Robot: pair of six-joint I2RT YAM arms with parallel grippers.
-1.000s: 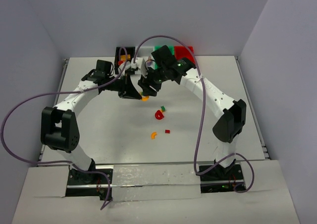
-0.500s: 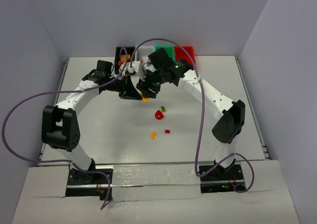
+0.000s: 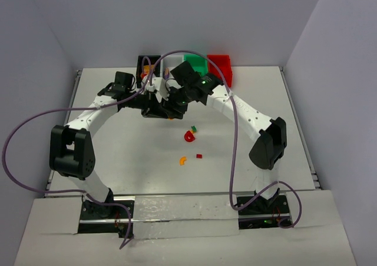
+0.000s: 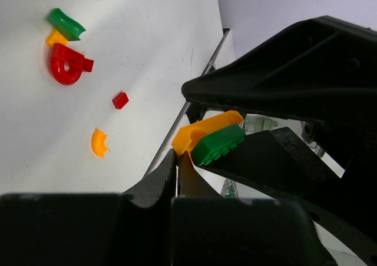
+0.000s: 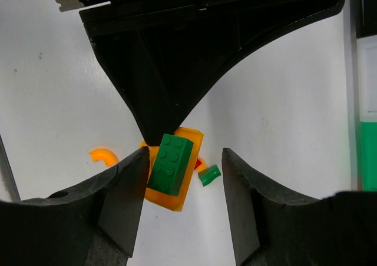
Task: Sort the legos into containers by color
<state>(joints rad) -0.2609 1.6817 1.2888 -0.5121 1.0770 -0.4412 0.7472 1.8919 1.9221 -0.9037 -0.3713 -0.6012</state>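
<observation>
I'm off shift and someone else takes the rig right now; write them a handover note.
Left gripper: shut on the orange piece, green brick stacked on it.
Right gripper: open, straddling that green brick.
Loose on the table: red ring cluster, orange curve, small red brick.
Done: a few pieces in the black bin.
Left: split the stack, sort everything else.

The tightest spot we see is the middle rear of the table (image 3: pixel 118 154), where the left gripper (image 4: pixel 178 160) pinches the stacked orange and green bricks (image 5: pixel 169 163) between the spread fingers of the right gripper (image 5: pixel 184 157), leaving mere slivers. Both arms lie before the black bin (image 3: pixel 140 63), white bin (image 3: pixel 172 58) and green bin (image 3: pixel 193 60); the red bin (image 3: pixel 219 63) stands freer. Elsewhere we have bare table, broken only by the red ring piece (image 3: pixel 189 136), orange curve (image 3: pixel 182 160) and small red brick (image 3: pixel 199 156) near the centre.
</observation>
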